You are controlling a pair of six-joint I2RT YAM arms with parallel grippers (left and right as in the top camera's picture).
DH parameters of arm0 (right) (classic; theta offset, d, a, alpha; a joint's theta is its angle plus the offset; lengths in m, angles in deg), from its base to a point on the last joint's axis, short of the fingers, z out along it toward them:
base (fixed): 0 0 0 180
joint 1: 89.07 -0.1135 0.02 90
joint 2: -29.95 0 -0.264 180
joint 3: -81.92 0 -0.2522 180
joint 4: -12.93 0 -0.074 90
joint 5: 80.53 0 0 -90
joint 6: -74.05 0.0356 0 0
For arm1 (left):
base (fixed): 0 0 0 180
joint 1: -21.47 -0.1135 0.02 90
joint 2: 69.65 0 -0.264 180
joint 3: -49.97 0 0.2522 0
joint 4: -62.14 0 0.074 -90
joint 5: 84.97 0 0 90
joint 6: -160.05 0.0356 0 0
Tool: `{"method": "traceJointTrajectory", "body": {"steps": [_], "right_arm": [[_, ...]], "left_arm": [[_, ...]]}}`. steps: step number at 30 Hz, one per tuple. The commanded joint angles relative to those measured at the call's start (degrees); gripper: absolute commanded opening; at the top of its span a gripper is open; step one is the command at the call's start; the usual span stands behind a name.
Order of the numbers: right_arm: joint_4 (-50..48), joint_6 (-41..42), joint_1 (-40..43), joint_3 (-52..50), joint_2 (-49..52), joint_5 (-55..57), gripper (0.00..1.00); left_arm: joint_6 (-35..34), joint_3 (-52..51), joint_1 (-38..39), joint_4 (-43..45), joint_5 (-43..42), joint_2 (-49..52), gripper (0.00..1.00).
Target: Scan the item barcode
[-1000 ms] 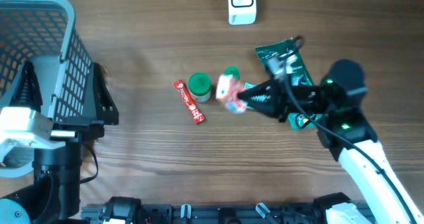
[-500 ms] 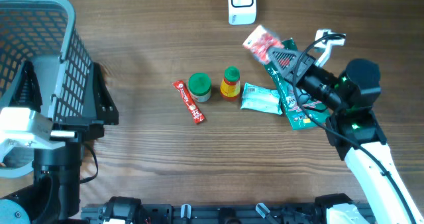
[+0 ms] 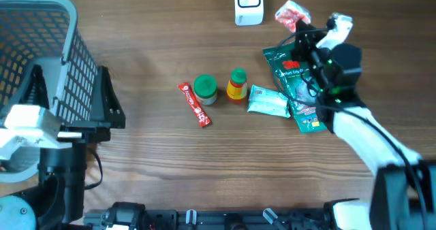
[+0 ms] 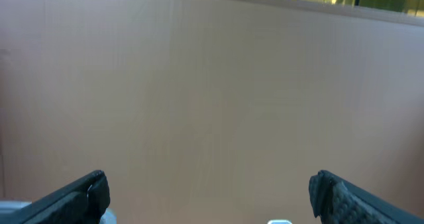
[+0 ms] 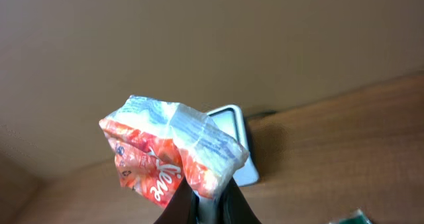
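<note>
A red and white crinkled packet [image 3: 291, 15] [image 5: 169, 151] hangs in the air at the back right, pinched at its lower edge by my right gripper [image 3: 302, 27] [image 5: 207, 207], which is shut on it. Just left of the packet a white scanner [image 3: 248, 3] [image 5: 233, 141] stands at the table's far edge; in the right wrist view the scanner shows right behind the packet. My left gripper [image 4: 211, 194] is open and faces a plain beige wall, with only its two dark fingertips [image 4: 86, 192] in the left wrist view.
On the wood lie a red stick sachet [image 3: 194, 104], a green-lidded jar [image 3: 205, 89], a small yellow bottle with green cap [image 3: 236, 86], a pale wipes pack [image 3: 268, 101] and a green pouch [image 3: 294, 80]. A grey mesh basket [image 3: 48, 60] stands at the left.
My right gripper has carried the red and white packet from beside the small bottle to the back right, close to the scanner. The left arm has shifted slightly.
</note>
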Motion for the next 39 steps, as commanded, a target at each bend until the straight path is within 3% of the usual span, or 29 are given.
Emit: {"method": "traceJointTrajectory", "body": {"steps": [1,16,23,33,37,39], "right_arm": [[-6.8,-2.1,-0.07,3.02,9.29,2.16,0.04],[-1.49,-18.43,-5.44,36.92,38.01,2.27,0.05],[-1.33,-18.36,-5.6,46.82,47.39,2.19,0.05],[-1.36,-18.34,-5.6,48.65,48.33,2.21,0.05],[-0.94,-15.08,-5.2,48.65,47.47,3.08,0.05],[2.03,-12.15,-3.82,48.65,44.37,3.04,0.05]], "left_arm": [[-0.28,-0.07,-0.31,-2.34,-0.46,-0.31,1.0],[-0.28,-0.07,-0.31,-7.89,-0.46,-0.31,1.0],[-0.28,-0.07,-0.31,-7.93,-0.22,-0.31,1.0],[0.07,-0.11,-0.31,-11.32,1.92,-0.24,1.0],[5.33,-0.11,-0.31,-13.86,1.77,-0.24,1.0],[13.03,-0.11,-0.31,-15.13,-1.64,-0.28,1.0]]}}
